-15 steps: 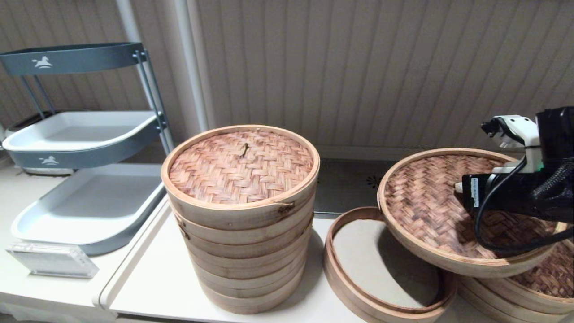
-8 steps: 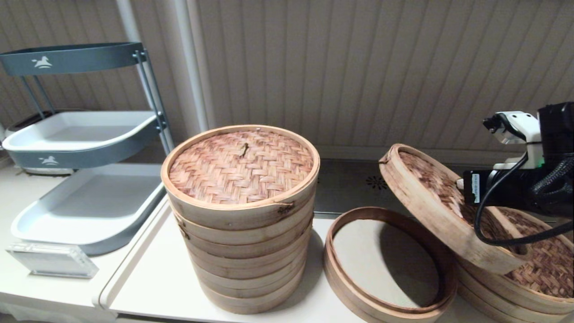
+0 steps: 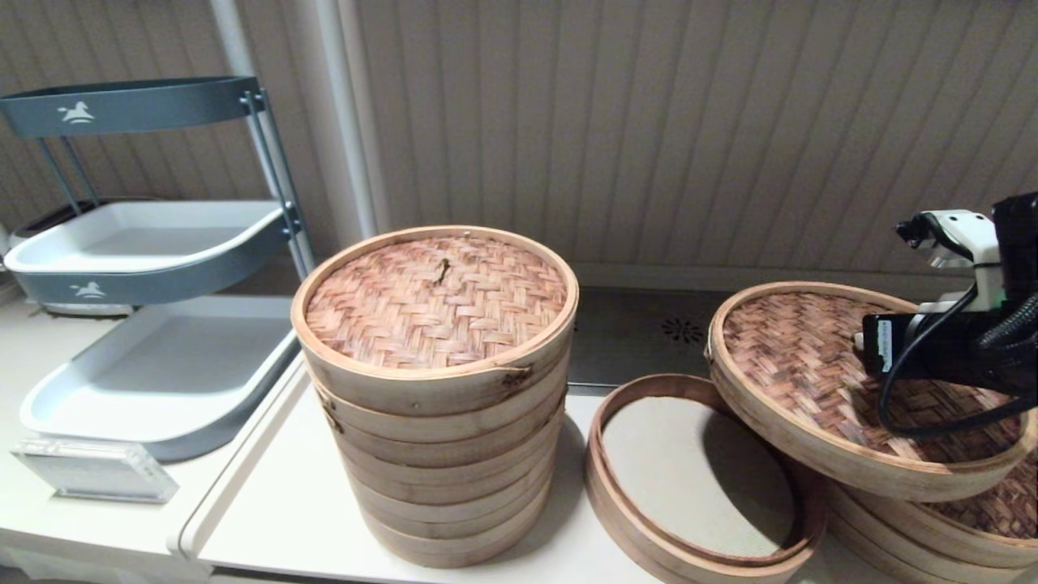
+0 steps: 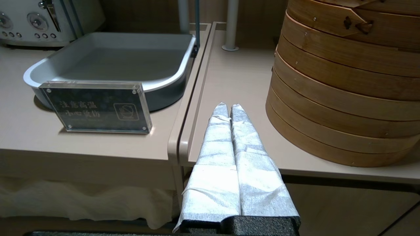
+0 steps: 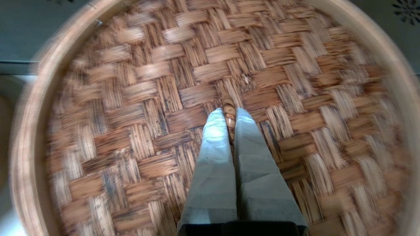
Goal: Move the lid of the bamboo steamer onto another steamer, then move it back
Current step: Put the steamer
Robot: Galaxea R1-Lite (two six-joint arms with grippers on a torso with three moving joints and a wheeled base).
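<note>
The bamboo steamer lid, dark herringbone weave in a pale hoop, hangs in the air at the right, tilted slightly. It overlaps the right edge of the shallow steamer with the beige mesh floor. My right gripper is shut on the lid's small knot handle at its centre. Under the lid at the far right sits a low stack of steamers with another woven top. My left gripper is shut and empty, low by the table's front edge beside the tall steamer.
The tall many-tiered steamer with its reddish woven lid stands at the middle of the table. A grey tiered tray rack and a small acrylic sign are on the left. A wall runs close behind.
Half a second ago the lid was tipped steeply on edge; now it is back near level. Over the second it and my right arm have shifted slightly right.
</note>
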